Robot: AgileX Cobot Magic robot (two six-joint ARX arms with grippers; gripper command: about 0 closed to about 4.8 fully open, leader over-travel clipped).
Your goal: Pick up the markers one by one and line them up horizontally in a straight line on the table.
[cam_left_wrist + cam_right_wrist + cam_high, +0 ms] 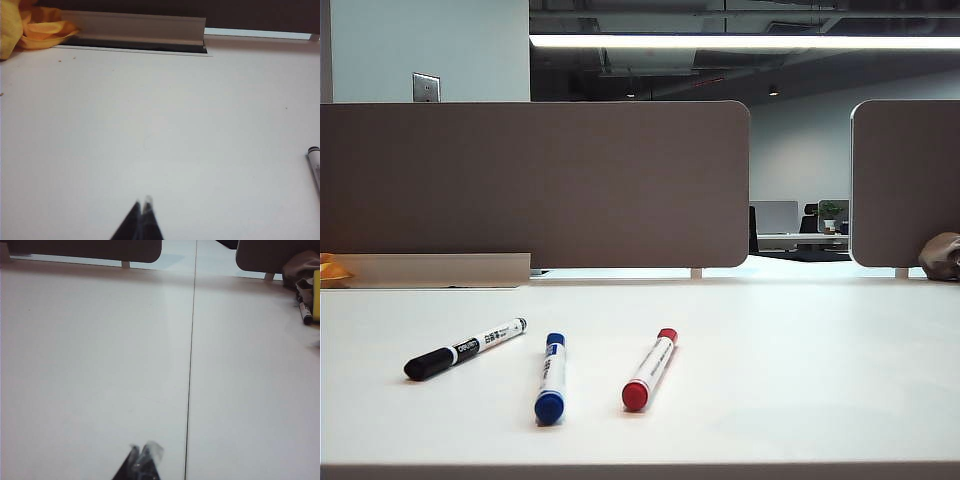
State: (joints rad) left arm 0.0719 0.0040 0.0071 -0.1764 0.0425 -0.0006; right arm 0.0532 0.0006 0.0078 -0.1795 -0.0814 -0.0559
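Three markers, black (464, 350), blue (551, 379) and red (650, 369), lie splayed at different angles on the counter (800, 340), none grasped. Both the left gripper (142, 203) and the right gripper (144, 449) are clenched empty above bare counter, away from the markers. The round barrels could be rolled out of line by an off-centre pinch or a careless release.

Grey-brown partition panels (535, 185) — crumpled yellow cloth (25, 27) beside

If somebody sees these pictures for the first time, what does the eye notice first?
Three markers on the white table: the black marker at the left, the blue marker in the middle, the red marker to its right, each lying at a different angle. Behind stand grey-brown partition panels. The left tool and right tool are shut, holding nothing.
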